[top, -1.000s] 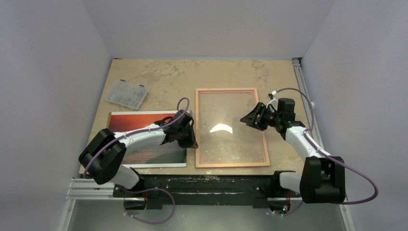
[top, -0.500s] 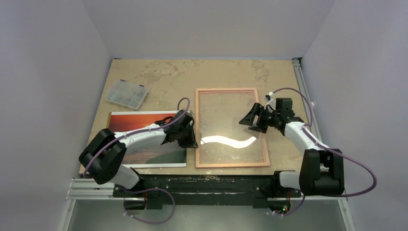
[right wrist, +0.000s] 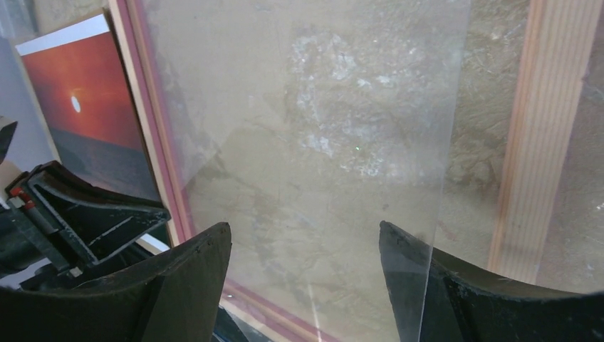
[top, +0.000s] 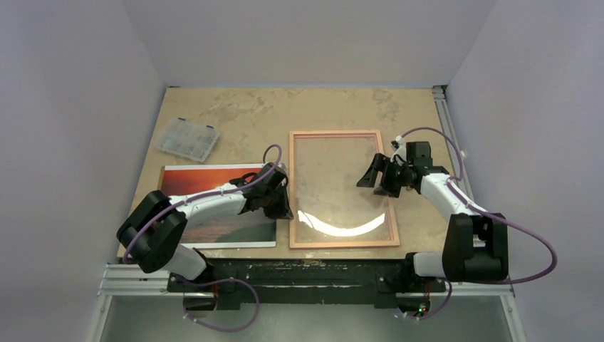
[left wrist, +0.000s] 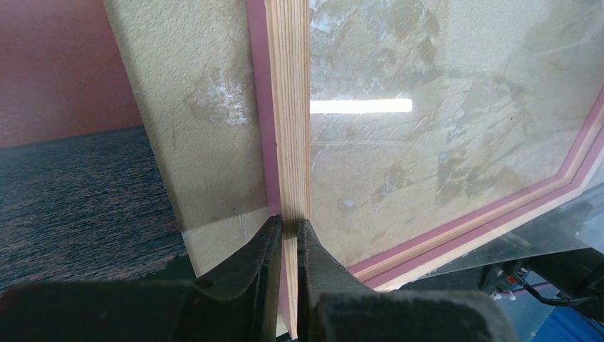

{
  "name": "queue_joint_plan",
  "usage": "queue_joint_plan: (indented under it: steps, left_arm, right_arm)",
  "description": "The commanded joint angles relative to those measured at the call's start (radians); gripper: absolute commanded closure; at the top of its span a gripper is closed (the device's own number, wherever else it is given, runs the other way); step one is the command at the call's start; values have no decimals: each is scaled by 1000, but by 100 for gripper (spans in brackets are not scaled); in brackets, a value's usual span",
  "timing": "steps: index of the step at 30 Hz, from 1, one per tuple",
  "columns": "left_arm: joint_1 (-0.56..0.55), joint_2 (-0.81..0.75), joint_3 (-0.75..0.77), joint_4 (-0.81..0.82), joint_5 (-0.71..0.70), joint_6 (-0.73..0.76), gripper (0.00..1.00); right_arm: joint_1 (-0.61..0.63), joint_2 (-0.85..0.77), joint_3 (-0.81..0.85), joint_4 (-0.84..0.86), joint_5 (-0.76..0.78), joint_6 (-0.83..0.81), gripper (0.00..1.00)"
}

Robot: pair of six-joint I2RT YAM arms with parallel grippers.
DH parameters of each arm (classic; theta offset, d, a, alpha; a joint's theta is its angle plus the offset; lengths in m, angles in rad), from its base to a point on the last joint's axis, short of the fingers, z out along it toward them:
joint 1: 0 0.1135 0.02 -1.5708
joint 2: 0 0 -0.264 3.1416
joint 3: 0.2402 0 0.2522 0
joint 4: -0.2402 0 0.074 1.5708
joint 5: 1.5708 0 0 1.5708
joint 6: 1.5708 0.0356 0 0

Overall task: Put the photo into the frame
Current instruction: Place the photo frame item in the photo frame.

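- The frame (top: 333, 132) lies near the middle of the surface (top: 285, 107), with its long sides running away from the arm bases. Its thin rails are light wood with pinkish side faces.
- The left end effector (left wrist: 288, 224) is pressed together on the frame's left rail, toward the near end of that rail. In the left wrist view one finger (left wrist: 249, 278) sits on the outer side of the wood and the other on the inner side, pinching the rail between them.
- The right end effector (right wrist: 305, 235) is spread wide and holds nothing. It hangs over the right half of the frame, pointing toward the left arm.
- The clear pane (right wrist: 320, 107) is raised out of the frame on its right side, and the mottled surface shows through it.
- In the right wrist view the pane's straight right edge runs just inside the right rail and passes in front of the right-hand finger (right wrist: 498, 306). Whether it touches that finger cannot be told.
- In the top view a curved streak of glare lies across the near part of the pane.
- The photo (top: 203, 178) lies face up just left of the frame, long side across. Its red-orange sky is toward the far side and its dark sea toward the arms.
- A narrow strip of bare surface separates the photo from the frame's left rail, and the left arm crosses above the photo's right part.
- A clear plastic compartment box (top: 187, 138) rests farther back on the left, apart from the photo.
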Motion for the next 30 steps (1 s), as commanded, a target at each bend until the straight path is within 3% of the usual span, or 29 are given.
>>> queue_joint_plan:
  steps: [1,30]
  left_arm:
    - [-54,100,-50,-5,-28,17,100]
    - [-72,102,-33,-21,-38,9,100]
  right_arm:
    - [3,11,38,-21,49,-40,24]
    - [13,-11,-11,-41,258,-65,20]
